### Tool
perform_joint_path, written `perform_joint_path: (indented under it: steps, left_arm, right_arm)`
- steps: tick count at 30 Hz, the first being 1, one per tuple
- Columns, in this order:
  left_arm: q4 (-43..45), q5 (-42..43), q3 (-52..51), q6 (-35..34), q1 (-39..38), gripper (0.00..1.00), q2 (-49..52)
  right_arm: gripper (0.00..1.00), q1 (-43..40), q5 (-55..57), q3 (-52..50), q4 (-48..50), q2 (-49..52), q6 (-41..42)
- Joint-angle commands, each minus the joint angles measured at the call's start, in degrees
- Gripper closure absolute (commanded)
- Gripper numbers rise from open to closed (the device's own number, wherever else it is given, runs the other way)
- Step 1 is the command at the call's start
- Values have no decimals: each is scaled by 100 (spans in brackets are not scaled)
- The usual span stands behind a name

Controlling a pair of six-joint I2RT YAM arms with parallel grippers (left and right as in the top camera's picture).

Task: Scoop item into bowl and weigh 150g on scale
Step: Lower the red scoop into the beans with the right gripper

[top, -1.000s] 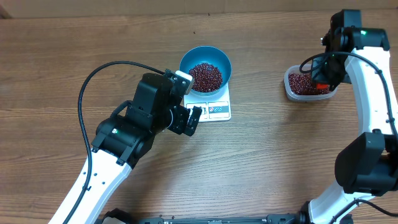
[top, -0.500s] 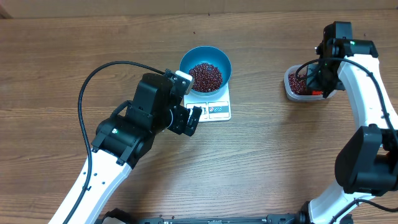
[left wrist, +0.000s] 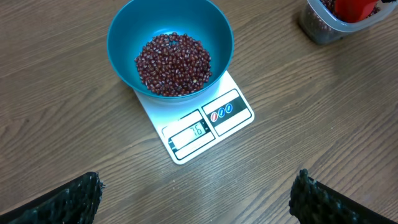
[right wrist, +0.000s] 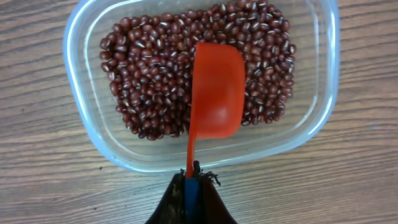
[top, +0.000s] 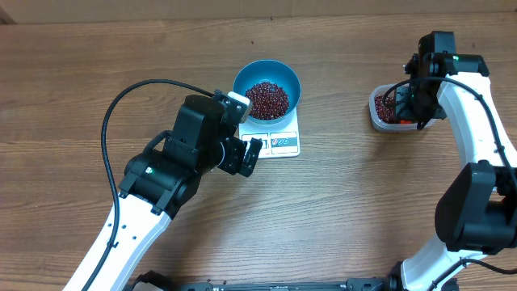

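The right arm (top: pixel 472 97) has swung in from the 2 o'clock corner and now hangs over the clear tub (top: pixel 376 115). A second ago it stood a little further back. The left arm (top: pixel 161 174), the bowl and the scale have not moved.

The right fingers (right wrist: pixel 186 200) are pressed together on the thin handle of a red scoop (right wrist: pixel 216 93). The scoop's smooth red face is turned up over the beans in the tub (right wrist: pixel 149 74); I cannot tell whether it touches them. The left fingers (left wrist: pixel 68 202) stand wide apart and hold nothing, hovering at about 7 o'clock from the scale (left wrist: pixel 186 109).

The blue bowl (left wrist: pixel 168 18) sits on the scale's far half, with a mound of dark red beans (left wrist: pixel 173 64) in its bottom. The tub lies well apart from it, at about 3 o'clock.

All of this sits on a brown wood-grain counter (top: pixel 363 202), its planks running from side to side. A pale, cardboard-coloured strip (top: pixel 161 6) runs along the far edge at 12 o'clock. A black cable (top: pixel 129 95) loops out from the left arm toward 9 o'clock. One small dark speck (top: pixel 252 43) lies on the wood just beyond the bowl.

The scale's display window (left wrist: pixel 189 132) seems to read 76. Just to its right are three small round marks (left wrist: pixel 222 112), one red and two blue, too small to read.
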Motion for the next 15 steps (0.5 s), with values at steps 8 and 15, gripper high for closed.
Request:
perform_joint_path:
  steps: [8, 15]
  left_arm:
    - [20, 46, -59, 127, 31, 1, 26]
    - [20, 46, -59, 127, 31, 0, 26]
  right_arm:
    - [96, -2, -356, -59, 15, -79, -339]
    - [96, -2, -457, -59, 15, -79, -404]
